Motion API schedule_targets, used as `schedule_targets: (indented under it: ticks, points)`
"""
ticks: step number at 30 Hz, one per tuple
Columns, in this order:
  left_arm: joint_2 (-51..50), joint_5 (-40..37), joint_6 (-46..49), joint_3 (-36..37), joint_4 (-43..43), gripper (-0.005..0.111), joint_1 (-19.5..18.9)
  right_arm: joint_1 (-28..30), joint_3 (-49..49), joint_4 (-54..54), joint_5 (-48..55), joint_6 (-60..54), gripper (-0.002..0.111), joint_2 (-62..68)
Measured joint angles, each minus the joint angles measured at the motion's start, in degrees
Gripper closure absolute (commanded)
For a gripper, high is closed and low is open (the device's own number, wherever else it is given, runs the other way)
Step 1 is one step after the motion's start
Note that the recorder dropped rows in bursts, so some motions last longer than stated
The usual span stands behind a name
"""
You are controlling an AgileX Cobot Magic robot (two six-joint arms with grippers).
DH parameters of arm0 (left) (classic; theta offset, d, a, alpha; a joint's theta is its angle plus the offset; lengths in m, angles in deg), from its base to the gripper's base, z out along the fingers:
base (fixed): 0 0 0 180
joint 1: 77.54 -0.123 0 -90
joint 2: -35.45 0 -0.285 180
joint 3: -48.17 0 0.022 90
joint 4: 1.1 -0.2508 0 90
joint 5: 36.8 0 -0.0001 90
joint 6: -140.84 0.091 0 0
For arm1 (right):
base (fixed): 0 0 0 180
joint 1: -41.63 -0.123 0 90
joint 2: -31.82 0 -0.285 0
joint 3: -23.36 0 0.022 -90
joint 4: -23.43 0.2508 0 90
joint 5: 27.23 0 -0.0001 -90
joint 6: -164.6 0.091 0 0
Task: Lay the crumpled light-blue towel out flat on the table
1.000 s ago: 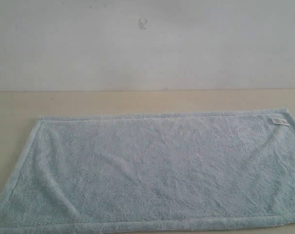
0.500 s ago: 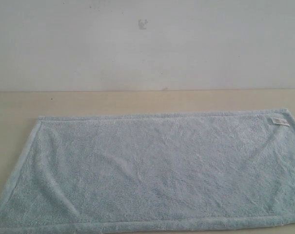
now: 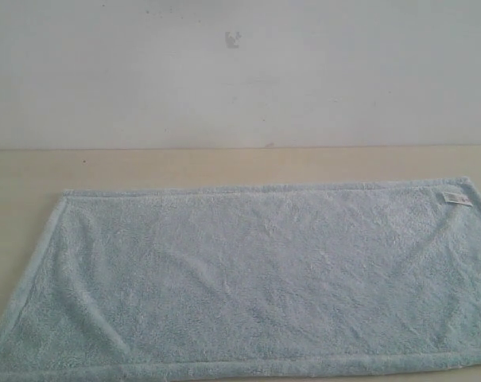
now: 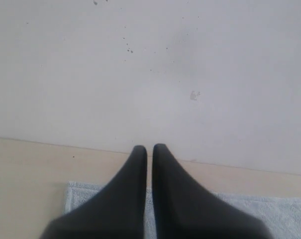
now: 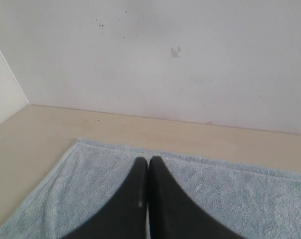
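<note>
The light-blue towel (image 3: 248,274) lies spread out flat on the beige table (image 3: 224,165), its hemmed border showing all round and a small white label (image 3: 455,198) near its far right corner. Neither arm appears in the exterior view. In the left wrist view my left gripper (image 4: 149,148) is shut with nothing in it, raised above the towel (image 4: 83,195) near a corner. In the right wrist view my right gripper (image 5: 149,160) is shut and empty, held above the towel (image 5: 240,194).
An off-white wall (image 3: 240,72) with a few dark marks rises right behind the table's far edge. A strip of bare table (image 5: 36,134) runs between the towel and the wall. A side wall (image 5: 3,84) meets it in the right wrist view.
</note>
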Motion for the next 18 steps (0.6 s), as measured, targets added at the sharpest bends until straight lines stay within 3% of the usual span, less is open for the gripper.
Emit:
schedule_targets:
  ticks: [18]
  points:
    - [0.17,0.0,0.0,0.0,0.0,0.103,0.0,0.0,0.0,0.0,0.39,0.13,0.108,0.0]
